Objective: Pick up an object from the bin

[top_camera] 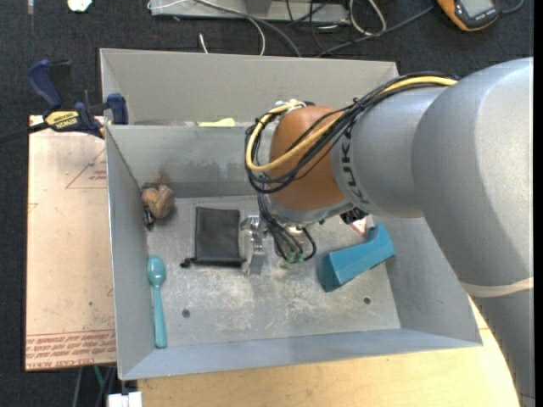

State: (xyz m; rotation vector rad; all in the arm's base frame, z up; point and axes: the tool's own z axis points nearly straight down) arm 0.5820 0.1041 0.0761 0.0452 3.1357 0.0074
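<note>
My gripper point(254, 246) hangs low over the middle of the bin floor, its metal fingers just right of a flat black rectangular pad point(217, 235). Nothing shows between the fingers, and the orange cover above hides how they stand. A blue block point(356, 259) lies tilted to the gripper's right. A small white and red thing point(360, 222) peeks out from under the arm beside the block.
A teal plastic spoon point(157, 298) lies along the bin's left wall, bowl at the top. A tan lumpy thing point(158, 199) sits in the far left corner. The arm covers the bin's right and far side. A yellow scrap point(216, 123) rests behind the divider.
</note>
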